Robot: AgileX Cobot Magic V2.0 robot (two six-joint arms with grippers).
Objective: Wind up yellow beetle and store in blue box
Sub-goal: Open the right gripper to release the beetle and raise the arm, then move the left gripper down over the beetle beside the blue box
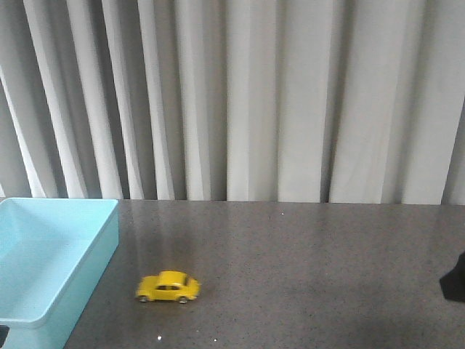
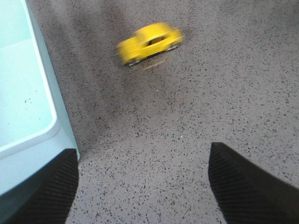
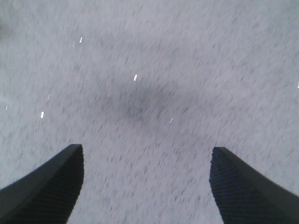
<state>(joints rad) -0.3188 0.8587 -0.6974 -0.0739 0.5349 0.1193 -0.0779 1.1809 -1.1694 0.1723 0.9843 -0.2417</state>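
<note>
The yellow beetle [image 1: 168, 287] stands on its wheels on the grey speckled table, just right of the blue box [image 1: 43, 254]. In the left wrist view the beetle [image 2: 149, 43] is blurred and lies ahead of my left gripper [image 2: 142, 179], which is open and empty, with the blue box's wall [image 2: 28, 107] right beside one finger. My right gripper [image 3: 145, 182] is open and empty over bare table; only a dark piece of that arm [image 1: 454, 280] shows at the front view's right edge.
A pale pleated curtain [image 1: 254, 94] hangs behind the table's far edge. The blue box is open-topped and sits at the table's front left.
</note>
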